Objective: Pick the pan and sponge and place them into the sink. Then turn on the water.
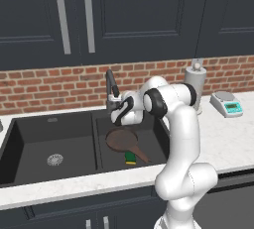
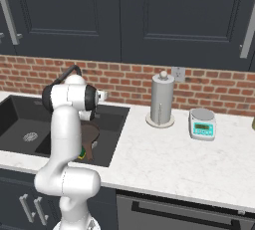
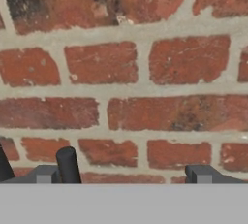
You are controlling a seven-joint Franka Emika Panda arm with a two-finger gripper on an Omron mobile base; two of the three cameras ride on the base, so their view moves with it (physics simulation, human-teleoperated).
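The dark-brown pan (image 1: pixel 120 140) lies in the right basin of the black sink (image 1: pixel 30 124), its handle pointing toward the front right. The green and yellow sponge (image 1: pixel 130 158) rests beside the handle near the basin's front wall. In the right base view the pan (image 2: pixel 90 137) and sponge (image 2: pixel 80 153) peek out behind my arm. My gripper (image 1: pixel 114 106) is open and holds nothing, level with the base of the dark arched faucet (image 1: pixel 111 87). In the hand view my gripper (image 3: pixel 123 174) faces the brick wall, with a dark faucet rod (image 3: pixel 68 165) just inside the left finger. Water is out of view.
A paper towel holder (image 2: pixel 162 100) and a small kitchen scale (image 2: pixel 202 123) stand on the white counter (image 2: pixel 164 159) right of the sink. The left basin (image 1: pixel 54 146) has a round metal drain. The brick backsplash is close behind the faucet, and dark cabinets hang above.
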